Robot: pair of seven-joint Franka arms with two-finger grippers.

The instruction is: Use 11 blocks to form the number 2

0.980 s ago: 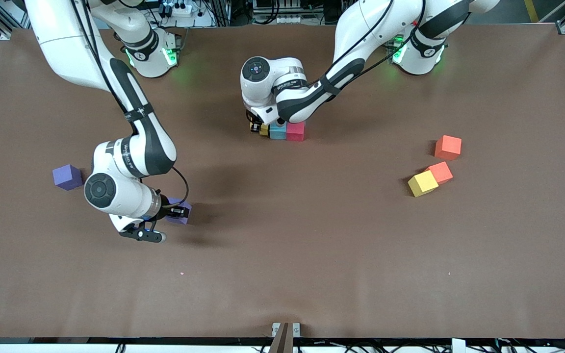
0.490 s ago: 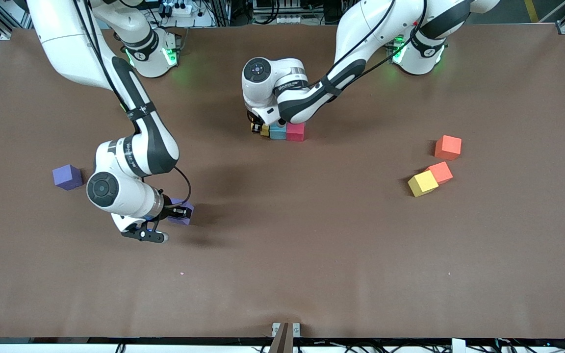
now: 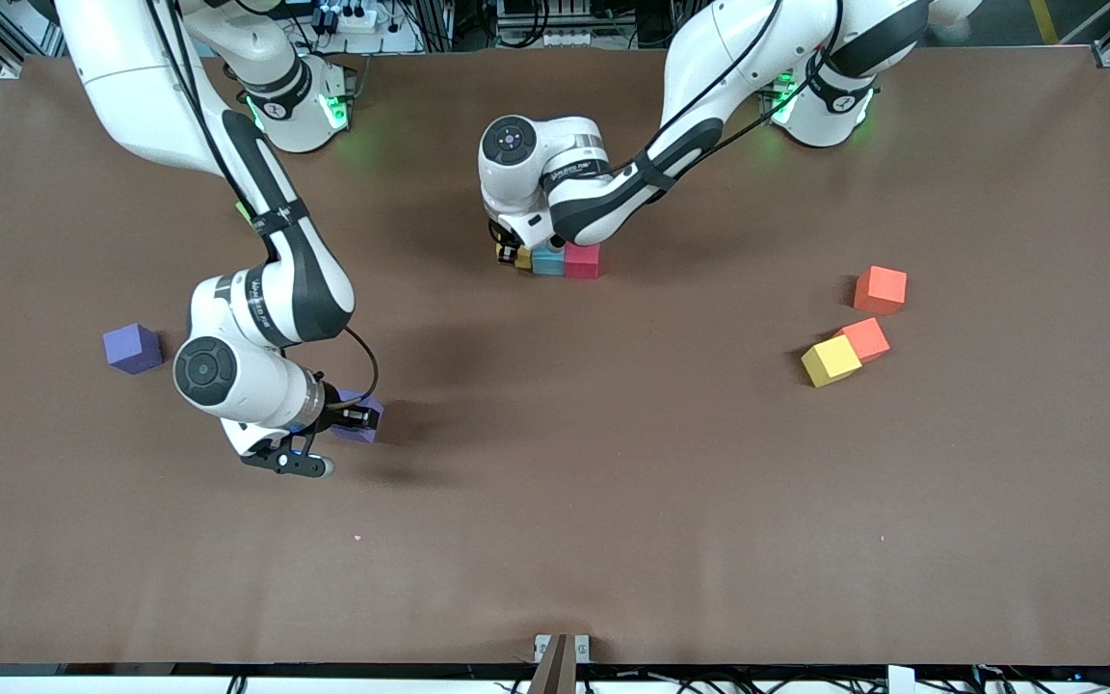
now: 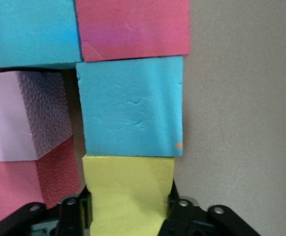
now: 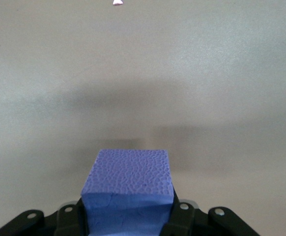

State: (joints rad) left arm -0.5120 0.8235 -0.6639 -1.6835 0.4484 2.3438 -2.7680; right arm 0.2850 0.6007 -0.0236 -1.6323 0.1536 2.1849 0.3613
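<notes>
A: Item one, the left gripper (image 3: 515,253)?
B: Down at the partly built number 2 (image 3: 555,258), in the middle of the table toward the arms' bases. Its fingers (image 4: 175,204) pinch a yellow block (image 4: 128,191) from both sides. That block touches a teal-blue block (image 4: 130,105), which in turn touches a red block (image 4: 133,27), the three in one line.

A: Other blocks in that cluster?
B: The left wrist view lists a second teal-blue block (image 4: 30,32), a pale pink block (image 4: 22,115) and another red block (image 4: 20,191) alongside that line. From the front only the nearest row shows, the rest hidden under the arm.

A: Item two, the right gripper (image 3: 355,416)?
B: Toward the right arm's end of the table, well above the brown table (image 3: 613,501). Its fingers (image 5: 182,214) are pressed onto a purple block (image 5: 130,179), one on each side.

A: Loose stock?
B: A second purple cube (image 3: 132,347) on the table, beside the right arm's wrist and closer to that end's edge. Toward the left arm's end: an orange-red cube (image 3: 880,289), then nearer the front camera another orange-red cube (image 3: 865,338) touching a yellow cube (image 3: 831,360). All three lie well apart from the number 2.
</notes>
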